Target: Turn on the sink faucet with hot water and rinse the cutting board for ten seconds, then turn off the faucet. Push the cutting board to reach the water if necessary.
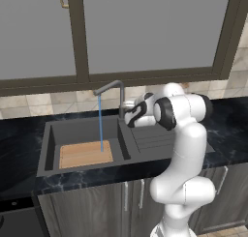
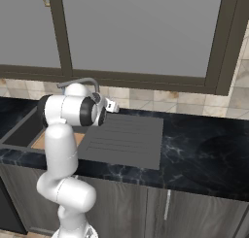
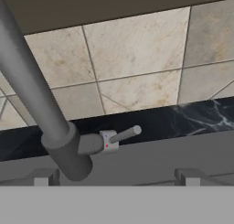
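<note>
We see the hand [image 3: 114, 178] spread wide with nothing between its fingertips [image 3: 43, 178], poised just short of the sink faucet [image 3: 64, 141] and its small side lever [image 3: 123, 135]; it seems clear of both. The water [image 1: 100, 122] falls onto the cutting board [image 1: 85, 155] lying flat in the sink [image 1: 48, 146].

Base views flanking; hand view close on faucet [image 3: 68, 145]

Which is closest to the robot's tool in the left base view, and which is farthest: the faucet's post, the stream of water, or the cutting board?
1. Faucet post: right beside the tool, just to its left.
2. Water: further left, falling from the spout tip.
3. Cutting board: lowest, flat on the sink floor.
</note>
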